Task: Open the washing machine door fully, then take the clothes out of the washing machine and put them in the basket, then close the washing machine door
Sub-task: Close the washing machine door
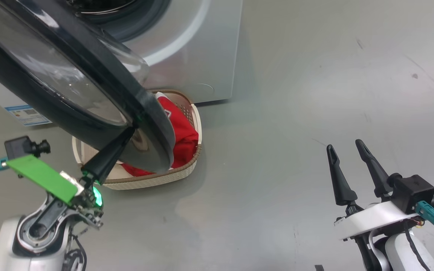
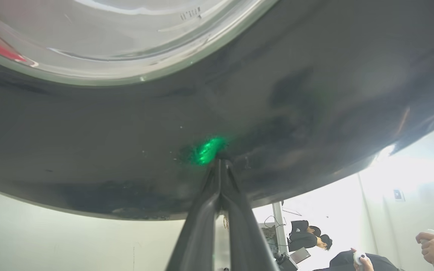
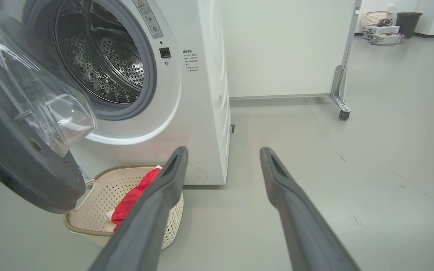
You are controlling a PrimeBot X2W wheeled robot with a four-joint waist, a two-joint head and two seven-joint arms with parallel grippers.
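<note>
Head: left gripper (image 1: 128,131) clenched on nothing, tips against the washing machine door (image 1: 89,64), outer face. The clothes (image 1: 181,135) lie in the basket (image 1: 156,180), by the washing machine (image 1: 194,45).
Left wrist: fingers pinched together, touching door.
Right wrist: right gripper (image 3: 223,150) spread, empty, above floor (image 3: 352,150).

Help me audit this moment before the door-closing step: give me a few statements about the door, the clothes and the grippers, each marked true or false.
1. The clothes lie in the basket. True.
2. The washing machine door is shut. False: it stands open, baring the drum.
3. The left gripper has its fingers together, tips against the door's black face. True.
4. The right gripper holds red fabric. False: its fingers are apart and empty, above the floor.
</note>
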